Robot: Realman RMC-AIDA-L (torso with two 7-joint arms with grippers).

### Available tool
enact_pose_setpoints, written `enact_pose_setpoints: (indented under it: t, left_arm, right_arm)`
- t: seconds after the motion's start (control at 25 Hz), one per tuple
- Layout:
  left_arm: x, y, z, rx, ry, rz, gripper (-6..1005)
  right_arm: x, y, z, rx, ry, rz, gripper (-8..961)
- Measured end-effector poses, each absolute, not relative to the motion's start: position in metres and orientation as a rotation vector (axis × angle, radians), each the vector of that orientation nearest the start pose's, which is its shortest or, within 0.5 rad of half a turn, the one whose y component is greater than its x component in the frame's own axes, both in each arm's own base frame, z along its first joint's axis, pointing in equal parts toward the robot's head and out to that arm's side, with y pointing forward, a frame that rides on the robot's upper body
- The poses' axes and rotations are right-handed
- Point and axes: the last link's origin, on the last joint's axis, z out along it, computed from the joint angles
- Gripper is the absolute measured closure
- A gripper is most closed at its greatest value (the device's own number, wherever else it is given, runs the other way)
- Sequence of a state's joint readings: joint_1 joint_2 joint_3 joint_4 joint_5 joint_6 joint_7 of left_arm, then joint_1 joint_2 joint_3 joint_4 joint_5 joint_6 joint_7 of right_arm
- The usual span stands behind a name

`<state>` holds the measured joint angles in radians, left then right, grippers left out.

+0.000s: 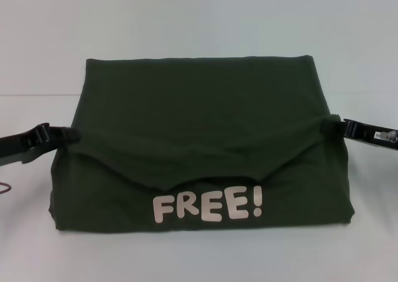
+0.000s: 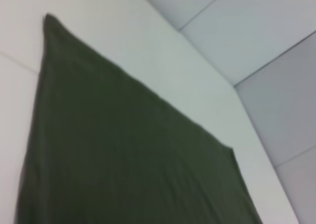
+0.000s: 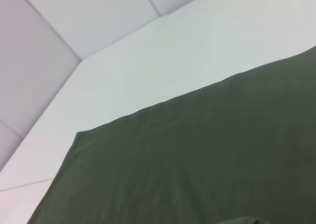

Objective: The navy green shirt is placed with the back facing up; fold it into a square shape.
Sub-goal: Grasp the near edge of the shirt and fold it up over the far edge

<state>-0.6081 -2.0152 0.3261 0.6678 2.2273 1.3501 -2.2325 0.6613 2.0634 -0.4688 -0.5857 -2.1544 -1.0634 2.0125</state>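
The navy green shirt (image 1: 199,127) is pinched at both side edges by the left gripper (image 1: 73,134) and right gripper (image 1: 324,125), folded flap draped just above the FREE! lettering (image 1: 208,206).

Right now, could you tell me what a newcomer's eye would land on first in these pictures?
First, the dark green shirt spread across the middle of the white table, its upper layer folded toward the near side. Next, the off-white "FREE!" lettering showing on the near strip below that fold. Then the left gripper and right gripper, each pinching the fabric at its own side edge.
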Motion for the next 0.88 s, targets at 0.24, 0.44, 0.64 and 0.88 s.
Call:
enact_pose_setpoints:
  t: [0.24,0.44,0.64,0.88]
  left_arm:
    - [-0.304,0.383,0.054,-1.94,-1.633,-0.844,954]
    - [-0.305,0.389,0.049,-1.884,-1.579,-0.866,953]
    - [-0.303,0.396,0.047,-1.852,-1.522,-0.893,953]
    - [-0.301,0.403,0.038,-1.835,-1.471,-0.855,953]
  right_arm:
    - [0.295,0.414,0.014,-1.972,1.391,0.632,892]
    - [0.295,0.417,0.008,-1.945,1.38,0.633,892]
    - [0.291,0.421,0.009,-1.932,1.345,0.682,892]
    - [0.291,0.425,0.011,-1.898,1.337,0.693,892]
